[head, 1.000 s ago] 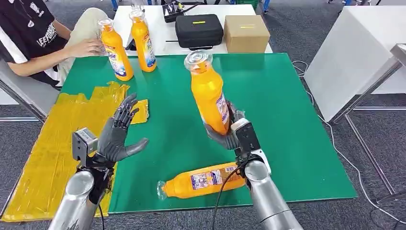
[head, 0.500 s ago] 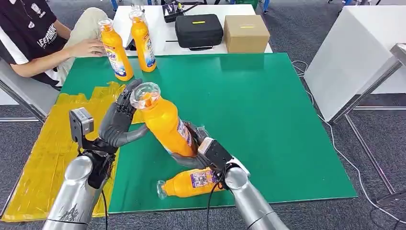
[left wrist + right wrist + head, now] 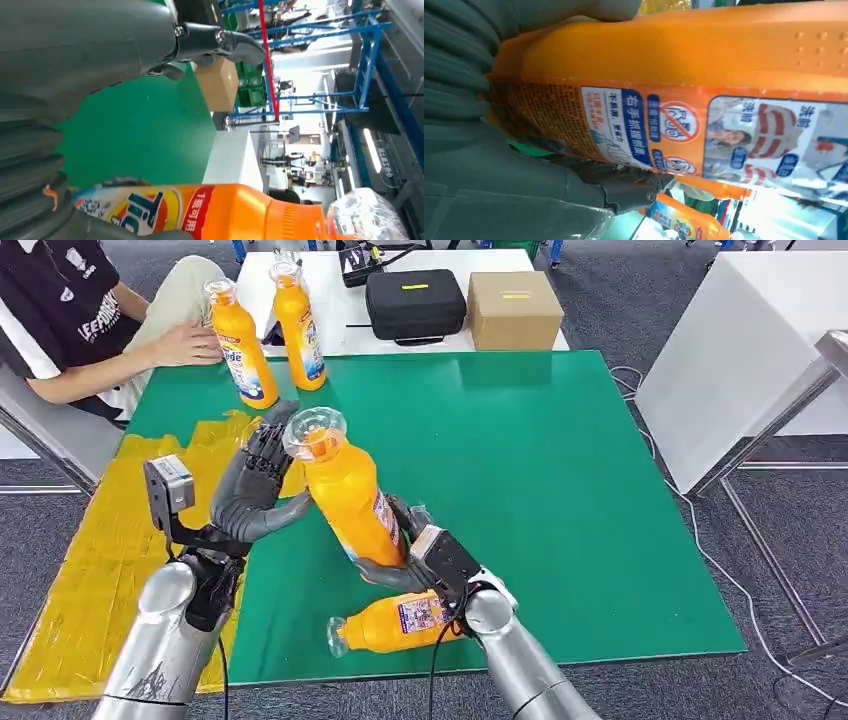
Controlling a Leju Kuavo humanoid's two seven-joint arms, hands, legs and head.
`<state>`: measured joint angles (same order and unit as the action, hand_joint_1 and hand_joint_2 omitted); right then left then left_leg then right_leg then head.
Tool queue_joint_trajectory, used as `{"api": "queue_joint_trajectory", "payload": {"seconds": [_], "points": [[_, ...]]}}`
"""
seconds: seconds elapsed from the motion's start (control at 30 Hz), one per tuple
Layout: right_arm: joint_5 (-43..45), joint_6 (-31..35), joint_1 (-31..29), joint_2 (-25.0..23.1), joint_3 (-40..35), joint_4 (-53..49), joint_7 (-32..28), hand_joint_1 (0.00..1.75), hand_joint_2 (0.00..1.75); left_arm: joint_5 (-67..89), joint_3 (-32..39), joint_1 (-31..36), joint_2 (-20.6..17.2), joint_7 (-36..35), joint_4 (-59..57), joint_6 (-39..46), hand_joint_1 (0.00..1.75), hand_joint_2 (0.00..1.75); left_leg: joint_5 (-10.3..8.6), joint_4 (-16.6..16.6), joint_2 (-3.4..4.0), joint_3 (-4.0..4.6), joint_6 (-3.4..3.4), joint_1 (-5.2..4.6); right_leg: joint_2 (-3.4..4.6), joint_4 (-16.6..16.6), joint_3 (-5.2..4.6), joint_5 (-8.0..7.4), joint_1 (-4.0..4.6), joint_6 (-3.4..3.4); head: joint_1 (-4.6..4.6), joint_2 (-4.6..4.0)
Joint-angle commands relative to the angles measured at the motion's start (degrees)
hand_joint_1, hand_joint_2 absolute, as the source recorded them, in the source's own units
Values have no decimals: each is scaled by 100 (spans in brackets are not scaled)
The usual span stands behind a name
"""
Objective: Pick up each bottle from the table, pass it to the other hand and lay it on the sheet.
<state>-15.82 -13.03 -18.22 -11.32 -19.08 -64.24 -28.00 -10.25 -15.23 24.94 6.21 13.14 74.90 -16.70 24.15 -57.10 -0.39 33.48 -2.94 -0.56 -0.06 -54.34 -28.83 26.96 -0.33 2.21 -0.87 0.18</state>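
My right hand [image 3: 420, 555] grips an orange detergent bottle [image 3: 348, 500] near its base, with the clear cap tilted towards my left side. My left hand [image 3: 255, 490] stands beside the bottle's upper half; its fingers are spread behind the neck and its thumb is at the bottle's side, not closed around it. In the left wrist view the bottle [image 3: 225, 215] lies across the bottom, by the thumb of my left hand [image 3: 75, 65]. The label of the bottle [image 3: 704, 75] is close against my right hand [image 3: 484, 165]. A second bottle [image 3: 400, 620] lies on the green table near the front edge. The yellow sheet [image 3: 90, 570] covers the table's left side.
Two more orange bottles [image 3: 243, 345] [image 3: 299, 328] stand upright at the far left corner, near a seated person [image 3: 70, 320] whose hand rests beside them. A black case [image 3: 415, 302] and a cardboard box [image 3: 514, 308] sit on the white table behind. The green surface [image 3: 560, 460] stretches to the right.
My right hand has carried the bottle from mid-table leftward and tipped it towards my left hand. My left hand has risen a little and now stands against the bottle.
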Motion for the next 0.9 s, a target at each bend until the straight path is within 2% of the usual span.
{"api": "queue_joint_trajectory", "payload": {"seconds": [0.03,0.13,0.53,0.6,0.7,0.77,0.9], "points": [[-118,246,-149,43,0,1,200,175,175,54,-444,126,-46,-183,8,33,0,175,7,-3,0,-9,18,4,-2,1,13,7,3,-5,2,0],[-118,535,-143,60,223,-317,295,175,175,121,-449,6,-122,-213,102,52,0,175,10,-2,3,-16,23,2,-1,0,18,10,1,-7,2,2],[-118,600,-130,51,280,-377,340,175,175,128,-441,3,-119,-216,100,60,0,175,9,0,4,-17,23,3,1,2,18,8,3,-8,2,0],[-282,1139,-140,42,466,-609,356,175,175,178,-454,-78,-162,-232,195,71,0,175,2,0,1,-4,12,2,-1,2,6,2,2,-4,2,2],[-296,1363,-122,72,664,-937,469,175,175,274,-520,-187,-190,-238,320,49,0,175,6,-2,2,-7,16,1,-1,-1,8,6,0,-5,2,0],[-607,1880,-50,26,763,-1080,518,175,175,331,-566,-328,-166,-225,456,23,0,175,7,-3,-1,-8,18,1,-3,-1,11,8,0,-5,2,2],[-751,2262,86,-25,723,-1071,472,175,175,605,-784,-614,-156,-107,758,-8,0,175,8,4,5,-17,18,1,2,6,18,7,0,-6,2,0]]}}
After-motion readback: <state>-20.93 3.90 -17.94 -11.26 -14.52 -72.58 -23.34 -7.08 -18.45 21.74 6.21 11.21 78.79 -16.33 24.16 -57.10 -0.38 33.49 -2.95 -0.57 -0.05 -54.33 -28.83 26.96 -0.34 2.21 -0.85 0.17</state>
